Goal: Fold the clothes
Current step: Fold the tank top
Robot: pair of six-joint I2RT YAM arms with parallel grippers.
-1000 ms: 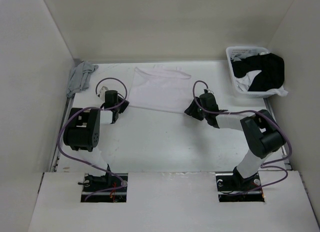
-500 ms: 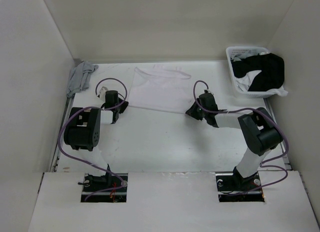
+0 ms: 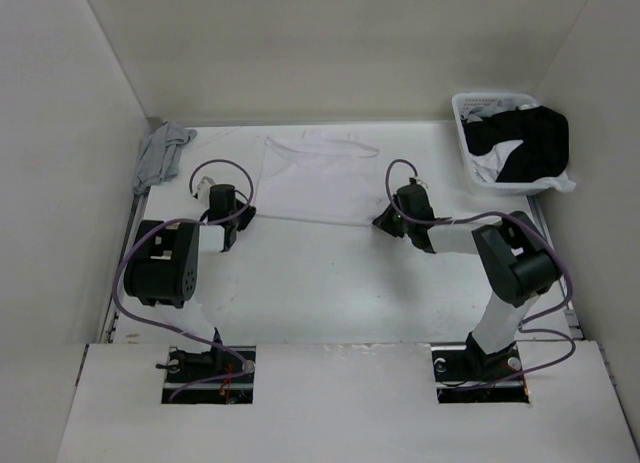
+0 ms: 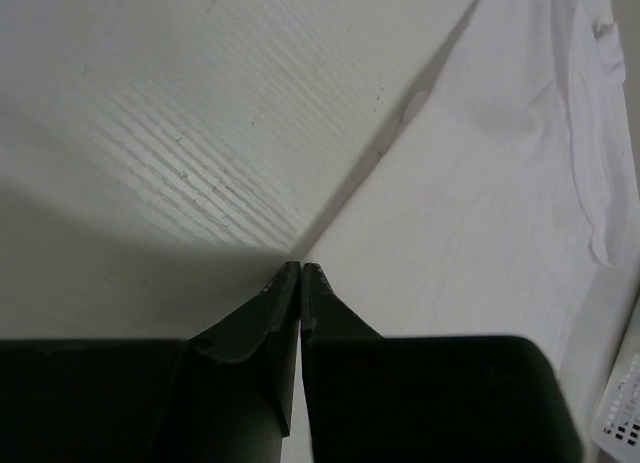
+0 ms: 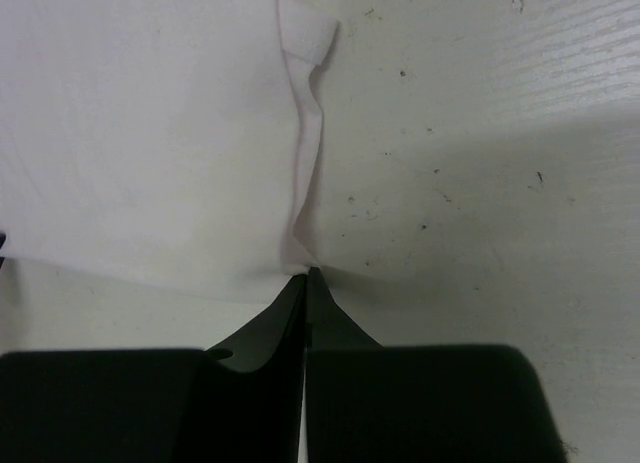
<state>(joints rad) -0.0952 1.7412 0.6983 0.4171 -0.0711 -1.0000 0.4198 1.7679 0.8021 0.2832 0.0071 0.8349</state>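
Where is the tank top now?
Top view: the tank top lies at the far middle of the table, grey cloth to its left, basket to its right, its near corners pinched by the left gripper and right gripper.

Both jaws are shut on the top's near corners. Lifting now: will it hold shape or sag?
Probably floppy: the top lies flat and its edge puckers where the right jaws pinch it. It looks thin, so likely light; the hem should sag between the jaws. Both pinches catch only corner tips, so it might slip.
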